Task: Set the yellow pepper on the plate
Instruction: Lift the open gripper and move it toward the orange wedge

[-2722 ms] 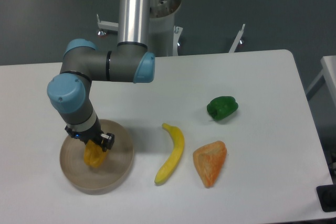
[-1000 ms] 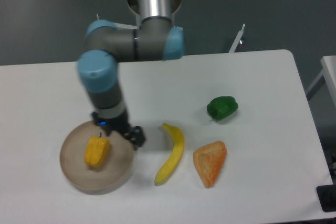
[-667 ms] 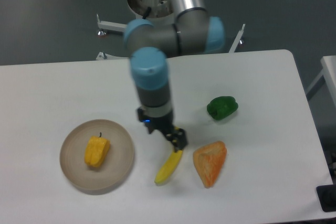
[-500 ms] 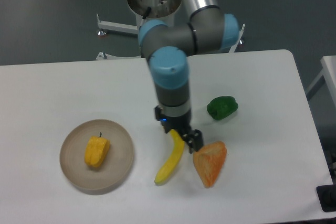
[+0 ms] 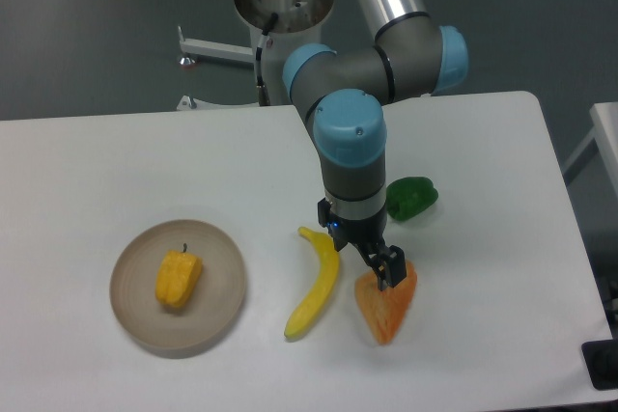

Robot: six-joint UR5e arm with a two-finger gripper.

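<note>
I see the yellow pepper [image 5: 179,279] lying on the plate [image 5: 222,313] at the near left of the worktop [image 5: 97,171], stem pointing far, so I judge the placing done. My end effector [image 5: 386,271] hangs over the orange wedge [image 5: 388,308], well apart from the plate; it holds nothing, but I cannot tell how wide it is. The step left is a clean retreat: I'd lift straight up first, clear of the wedge, banana [image 5: 316,285] and green pepper [image 5: 413,197].
</note>
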